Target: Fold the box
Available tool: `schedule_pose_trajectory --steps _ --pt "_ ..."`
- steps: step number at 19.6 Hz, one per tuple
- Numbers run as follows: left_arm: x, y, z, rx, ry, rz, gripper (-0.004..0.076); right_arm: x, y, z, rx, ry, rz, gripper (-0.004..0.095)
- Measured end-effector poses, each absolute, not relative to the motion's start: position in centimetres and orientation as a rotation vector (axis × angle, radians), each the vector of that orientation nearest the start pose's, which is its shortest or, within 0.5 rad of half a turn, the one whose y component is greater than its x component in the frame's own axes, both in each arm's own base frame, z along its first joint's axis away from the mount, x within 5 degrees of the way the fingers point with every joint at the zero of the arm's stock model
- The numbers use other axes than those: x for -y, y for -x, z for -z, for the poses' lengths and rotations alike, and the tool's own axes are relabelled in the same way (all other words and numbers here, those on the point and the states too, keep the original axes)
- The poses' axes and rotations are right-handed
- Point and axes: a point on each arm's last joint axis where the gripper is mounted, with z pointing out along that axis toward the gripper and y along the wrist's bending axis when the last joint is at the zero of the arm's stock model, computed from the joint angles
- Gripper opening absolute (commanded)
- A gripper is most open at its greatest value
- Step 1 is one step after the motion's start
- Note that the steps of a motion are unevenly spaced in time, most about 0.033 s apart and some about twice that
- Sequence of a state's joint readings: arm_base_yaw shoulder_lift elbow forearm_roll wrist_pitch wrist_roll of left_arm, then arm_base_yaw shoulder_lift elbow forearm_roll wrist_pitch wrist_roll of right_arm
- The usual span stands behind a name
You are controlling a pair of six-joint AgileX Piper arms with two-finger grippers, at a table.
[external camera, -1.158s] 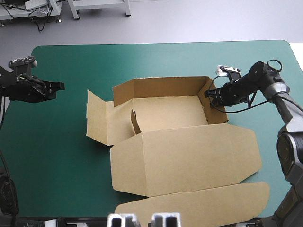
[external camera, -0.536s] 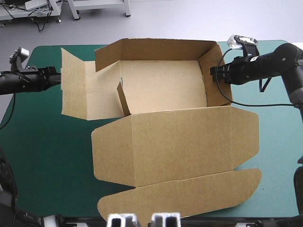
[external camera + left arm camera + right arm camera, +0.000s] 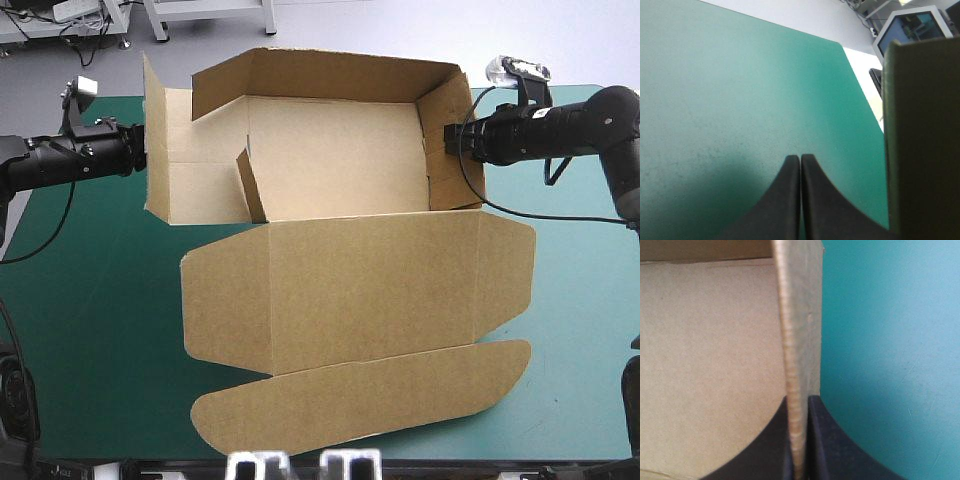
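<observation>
The brown box (image 3: 330, 150) is half formed, with its back and right walls raised and its wide lid (image 3: 360, 300) lying flat toward the table's front edge. My right gripper (image 3: 450, 138) is shut on the right wall (image 3: 797, 315), whose edge runs between the black fingers (image 3: 799, 399). My left gripper (image 3: 138, 150) is shut with nothing in it. Its tip is at the outer face of the box's left flap (image 3: 185, 160), which stands nearly upright. In the left wrist view the flap's edge (image 3: 922, 140) rises just beside the shut fingers (image 3: 800, 159).
Bare teal-green cover (image 3: 90, 300) shows left of the lid, and more lies to the right under the right arm. The raised back wall reaches past the table's far edge in the high view. A small inner flap (image 3: 250, 185) stands up inside the box.
The box has risen and shifted toward the far edge in my right gripper. My left gripper moved right to the left flap, which now stands steeper.
</observation>
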State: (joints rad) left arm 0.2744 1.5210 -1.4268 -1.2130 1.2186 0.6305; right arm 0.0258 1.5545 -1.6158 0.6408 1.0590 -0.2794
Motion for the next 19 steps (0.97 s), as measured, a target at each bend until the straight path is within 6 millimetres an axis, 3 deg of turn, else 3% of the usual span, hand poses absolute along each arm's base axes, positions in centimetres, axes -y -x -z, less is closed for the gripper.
schedule_pose_trajectory --steps 14,19 --pt "1.6 -28.1 -43.8 -1.95 -0.209 1.16 -0.0008 -5.5 -33.7 -41.4 -2.219 0.261 -0.631 -0.0014" --pt "4.4 -27.3 -44.2 -1.946 -0.324 1.213 -0.0008 -7.7 -33.8 -41.7 -2.16 0.324 -0.609 -0.0014"
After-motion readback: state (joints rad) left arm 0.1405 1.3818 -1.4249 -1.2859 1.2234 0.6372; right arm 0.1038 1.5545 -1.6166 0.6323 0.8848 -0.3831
